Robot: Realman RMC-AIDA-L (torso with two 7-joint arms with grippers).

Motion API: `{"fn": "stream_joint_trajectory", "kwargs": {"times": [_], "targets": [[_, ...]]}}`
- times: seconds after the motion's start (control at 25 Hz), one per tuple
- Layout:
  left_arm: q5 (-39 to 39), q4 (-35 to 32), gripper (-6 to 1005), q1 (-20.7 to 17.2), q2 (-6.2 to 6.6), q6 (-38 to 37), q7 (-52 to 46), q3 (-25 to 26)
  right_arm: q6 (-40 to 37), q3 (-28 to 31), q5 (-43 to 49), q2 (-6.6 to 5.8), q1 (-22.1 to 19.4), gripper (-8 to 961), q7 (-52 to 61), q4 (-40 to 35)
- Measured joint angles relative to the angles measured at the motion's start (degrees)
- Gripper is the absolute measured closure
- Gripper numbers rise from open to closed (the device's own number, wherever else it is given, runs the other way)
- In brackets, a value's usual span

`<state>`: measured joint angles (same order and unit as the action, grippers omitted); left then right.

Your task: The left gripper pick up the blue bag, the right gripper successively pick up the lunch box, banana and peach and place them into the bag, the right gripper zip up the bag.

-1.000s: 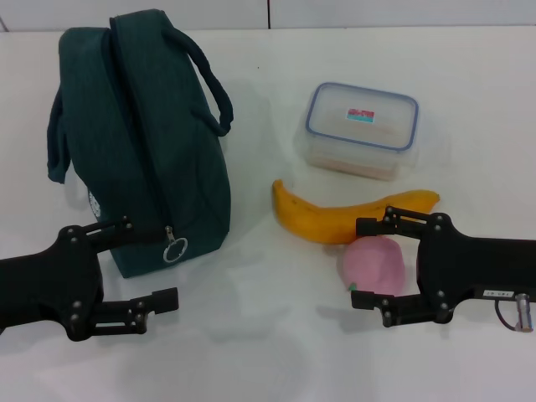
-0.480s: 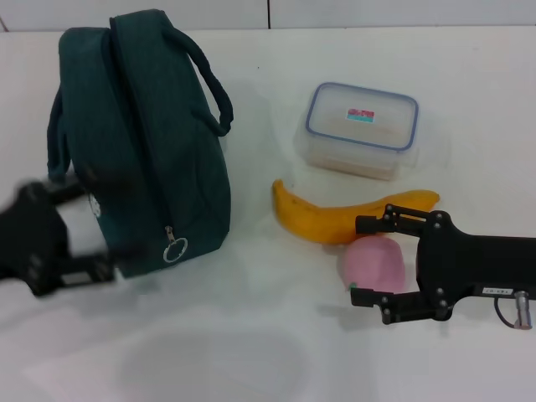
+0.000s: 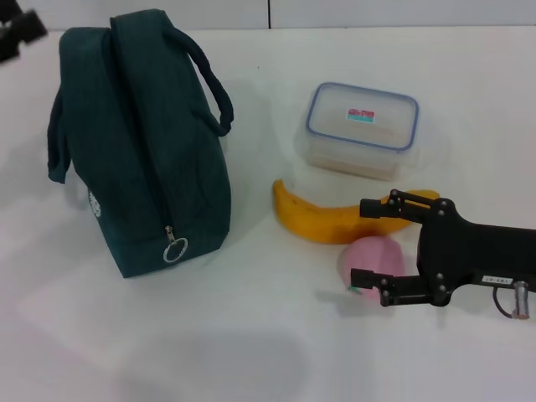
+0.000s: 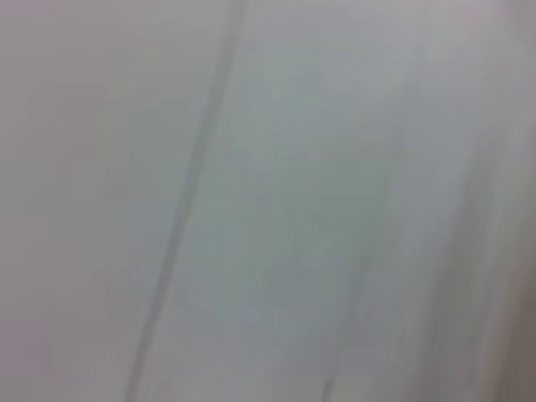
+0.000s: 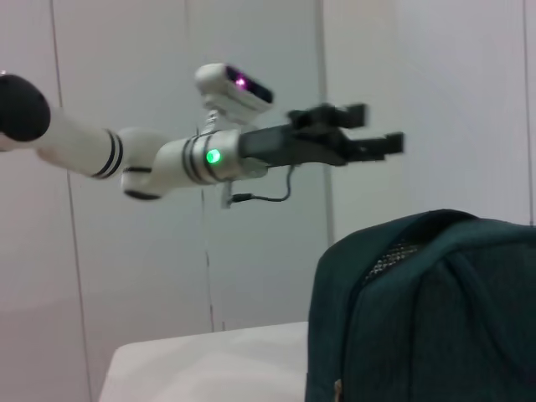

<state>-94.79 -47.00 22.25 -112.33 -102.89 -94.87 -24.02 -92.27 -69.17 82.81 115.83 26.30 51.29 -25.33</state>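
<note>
The blue bag (image 3: 142, 142) stands upright on the white table, zipper pull (image 3: 174, 249) at its near end; its top also shows in the right wrist view (image 5: 419, 318). My left gripper (image 3: 17, 28) is lifted high at the far left corner, clear of the bag, and in the right wrist view the left gripper (image 5: 381, 130) hangs open and empty above the bag. The lunch box (image 3: 362, 130) sits closed at the back right. In front of it lies the banana (image 3: 322, 219), then the peach (image 3: 374, 255). My right gripper (image 3: 358, 241) is open, its fingers flanking the peach.
The white table (image 3: 251, 335) stretches in front of the bag and the fruit. A pale wall (image 5: 251, 268) stands behind the table. The left wrist view holds only a blurred pale surface (image 4: 268, 201).
The left arm has swung from the table in front of the bag up and away to the far left corner. The right gripper has barely moved.
</note>
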Motion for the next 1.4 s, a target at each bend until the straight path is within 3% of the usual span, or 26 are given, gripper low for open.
{"fn": "stream_joint_trajectory", "kwargs": {"times": [0.12,0.24,0.4,0.44,0.52,0.64,0.8,1.08,1.4], "targets": [[-3.64,-0.04,169,2.92,1.70,4.28,-5.33,-0.11,0.51,0.02,-0.08,0.09,-0.16,82,-0.19,0.06],[-9.27,-0.64,172,6.45,4.51,6.36,-12.26,-0.08,0.57,0.04,-0.58,0.19,-0.27,82,-0.60,0.47],[-18.80,-7.23,177,8.25,5.60,8.05,-25.40,-0.24,0.63,0.08,-2.08,0.17,-0.53,81,-1.71,1.26],[-24.50,-12.10,179,8.26,5.23,7.79,-32.44,-0.51,0.75,0.09,-2.89,0.13,-0.73,81,-2.37,1.51],[-28.63,-16.58,181,7.70,4.73,6.55,-39.00,-1.57,0.94,0.10,-3.43,0.10,-0.96,81,-2.85,1.62],[-30.06,-22.41,185,5.72,4.03,4.21,-46.83,-5.87,0.98,0.09,-3.62,0.10,-1.05,81,-3.04,1.67],[-30.10,-27.99,190,4.04,2.13,3.67,-54.04,-12.46,1.06,0.09,-3.63,0.09,-1.08,81,-3.26,1.69],[-30.11,-28.66,198,5.82,-0.16,3.70,-57.11,-17.20,1.07,0.08,-3.63,-0.08,-1.10,81,-3.77,1.69],[-30.72,-28.50,208,7.56,-0.50,4.26,-58.89,-16.91,1.85,0.08,-3.62,-0.05,-1.32,81,-4.62,2.33]]}}
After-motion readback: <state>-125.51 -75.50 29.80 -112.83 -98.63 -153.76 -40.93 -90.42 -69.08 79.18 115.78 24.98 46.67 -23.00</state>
